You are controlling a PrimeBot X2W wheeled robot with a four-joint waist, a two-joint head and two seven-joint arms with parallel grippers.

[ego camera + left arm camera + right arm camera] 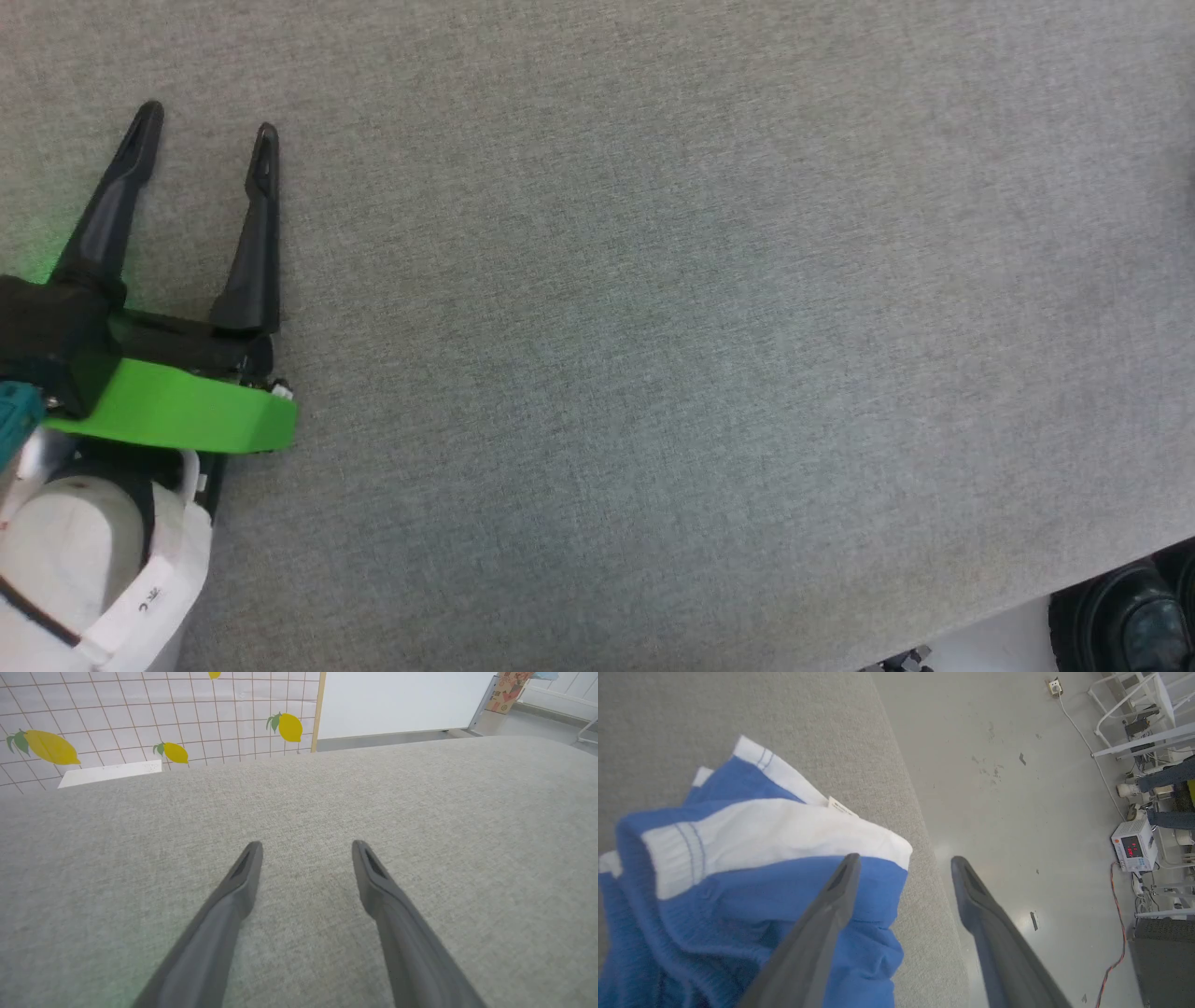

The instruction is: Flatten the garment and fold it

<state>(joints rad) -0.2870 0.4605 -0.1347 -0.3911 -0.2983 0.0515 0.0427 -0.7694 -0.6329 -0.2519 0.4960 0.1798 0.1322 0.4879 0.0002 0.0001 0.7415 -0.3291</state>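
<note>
In the right wrist view the garment [752,886], blue shorts with white trim panels, lies bunched on the grey table [668,714] close to its edge. My right gripper [903,861] is open above it; the left finger crosses over the blue cloth and the right finger hangs over the floor beyond the edge. Nothing sits between the fingers. My left gripper [207,117] stands open over bare table at the left of the head view, and in its own wrist view the left gripper [306,845] holds nothing.
The grey table [653,327] ends at the lower right of the head view, where a black wheel [1120,625] shows. A lemon-print tiled screen [140,714] stands behind the table [420,793]. Beside the table edge the floor [994,788] carries cables and a small instrument [1134,847].
</note>
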